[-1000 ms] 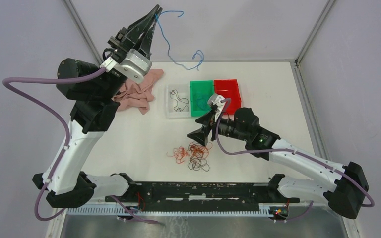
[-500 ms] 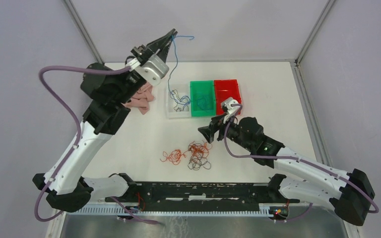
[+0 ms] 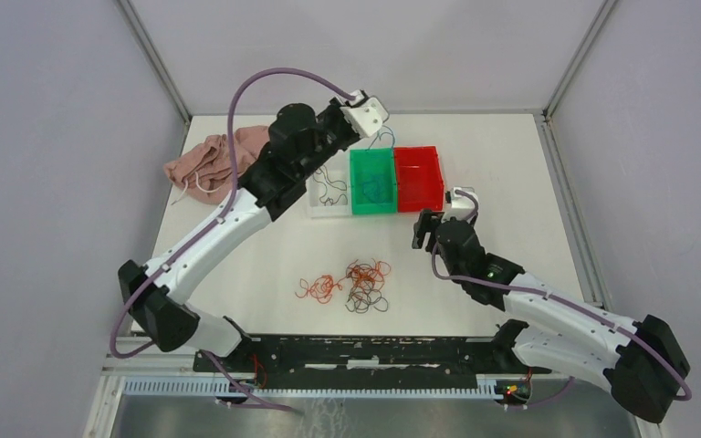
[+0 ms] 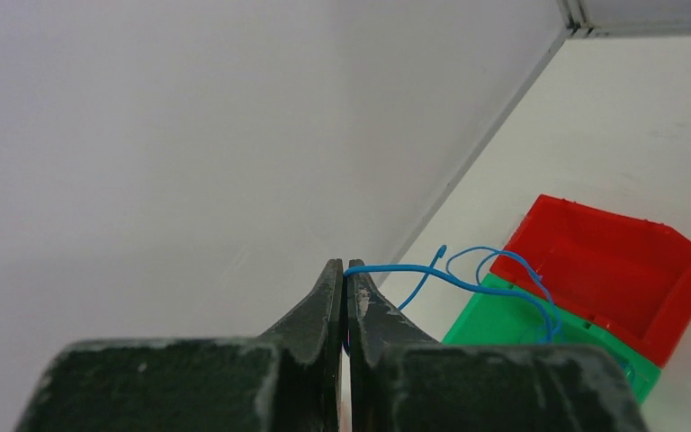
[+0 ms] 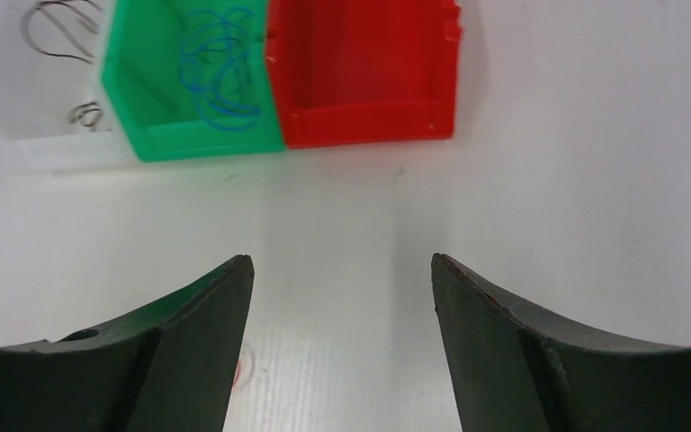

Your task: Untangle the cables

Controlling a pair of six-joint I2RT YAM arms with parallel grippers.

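Note:
The wad of orange-red and black cables (image 3: 354, 285) lies on the table in front of the bins. My left gripper (image 3: 371, 128) is over the back of the green bin (image 3: 356, 205), and in the left wrist view it (image 4: 344, 268) is shut on a thin blue cable (image 4: 454, 281) that hangs toward the green bin (image 4: 504, 328). My right gripper (image 3: 423, 230) is open and empty (image 5: 342, 270) over bare table, just in front of the red bin (image 5: 369, 126) and right of the wad.
A clear bin (image 3: 315, 208) holds black wires, the green bin holds blue wires (image 5: 220, 72), and the red bin (image 3: 418, 178) is empty. A pink cloth (image 3: 208, 162) with a white cord lies at the back left. Frame posts stand at the back corners.
My left arm has swung down and to the right with the blue cable, from high above the cloth to over the green bin. My right gripper has drawn back right, away from the wad.

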